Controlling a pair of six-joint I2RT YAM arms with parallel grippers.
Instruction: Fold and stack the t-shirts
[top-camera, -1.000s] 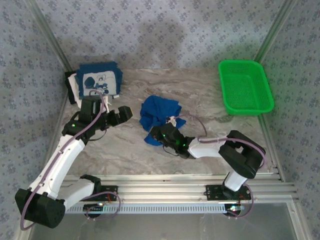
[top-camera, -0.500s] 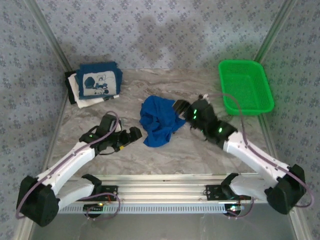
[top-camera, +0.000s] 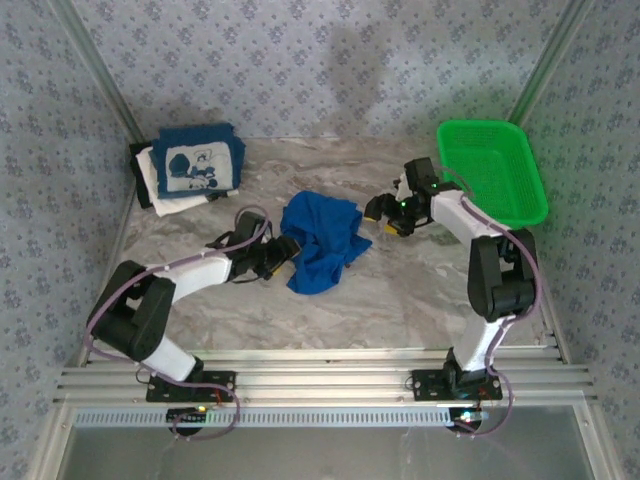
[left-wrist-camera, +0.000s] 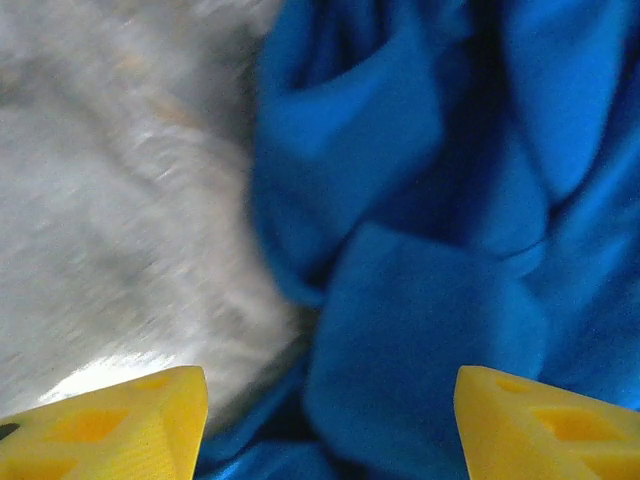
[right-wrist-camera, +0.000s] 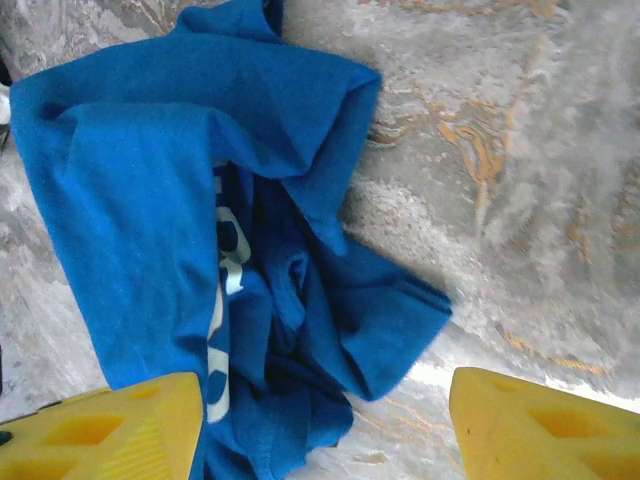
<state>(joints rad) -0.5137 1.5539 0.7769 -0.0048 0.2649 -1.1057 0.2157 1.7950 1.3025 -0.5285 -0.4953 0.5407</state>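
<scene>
1. Top external view:
   - The royal-blue t-shirt (top-camera: 320, 240) lies crumpled on the table (top-camera: 420, 290), between the two grippers.
   - The left gripper (top-camera: 285, 250) sits low at the cloth's edge, with the shirt straight ahead of its fingers.
   - The right gripper (top-camera: 382, 213) faces the shirt from the other side, just short of it.
   - A folded stack (top-camera: 190, 165) lies well behind the left gripper. The green basket (top-camera: 490, 170) is behind the right gripper.
   - The step in hand looks like taking hold of the loose tee so it can be opened out before folding.

2. Left wrist view:
   - The left gripper (left-wrist-camera: 328, 385) has its yellow fingers wide apart and nothing pinched.
   - Bunched folds of the royal-blue t-shirt (left-wrist-camera: 420, 300) fill the space ahead of it and between its fingers. Bare table (left-wrist-camera: 110, 200) lies ahead on one side.
   - I cannot tell whether the fingers touch the cloth.
   - The next move probably calls for closing on a single layer at the edge, not on a thick bunch.

3. Right wrist view:
   - The right gripper (right-wrist-camera: 325, 385) is also spread wide and empty.
   - The royal-blue t-shirt (right-wrist-camera: 150, 200) lies ahead and to one side of it, with a bit of white print (right-wrist-camera: 225, 270) showing in the creases.
   - A loose flap lies nearest, just ahead of the gap between the fingers.
   - This gripper likely needs to go forward and down to catch that flap, then pull away from the other gripper to flatten the shirt.
</scene>
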